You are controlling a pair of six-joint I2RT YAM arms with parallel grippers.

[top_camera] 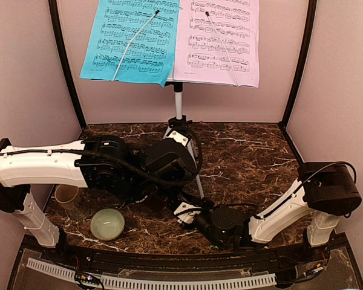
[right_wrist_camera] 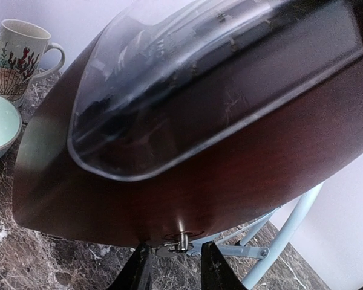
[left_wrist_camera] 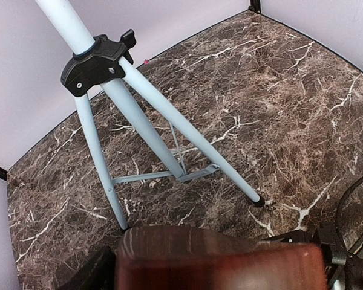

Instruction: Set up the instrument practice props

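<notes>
Dark marble table (top_camera: 248, 157), pink walls on three sides. Silver tripod music stand (top_camera: 178, 103) stands at the back, with the blue page (top_camera: 130, 39) and pink page (top_camera: 221, 39) side by side on its desk. Dark-red metronome (right_wrist_camera: 199, 181) is at front centre, just before the stand's legs, tilted and clamped in the left jaws. Right jaws stand narrowly apart either side of its winding key (right_wrist_camera: 181, 241), not visibly touching it. Beige mug (top_camera: 66, 196) and pale green bowl (top_camera: 107, 223) sit front left.
</notes>
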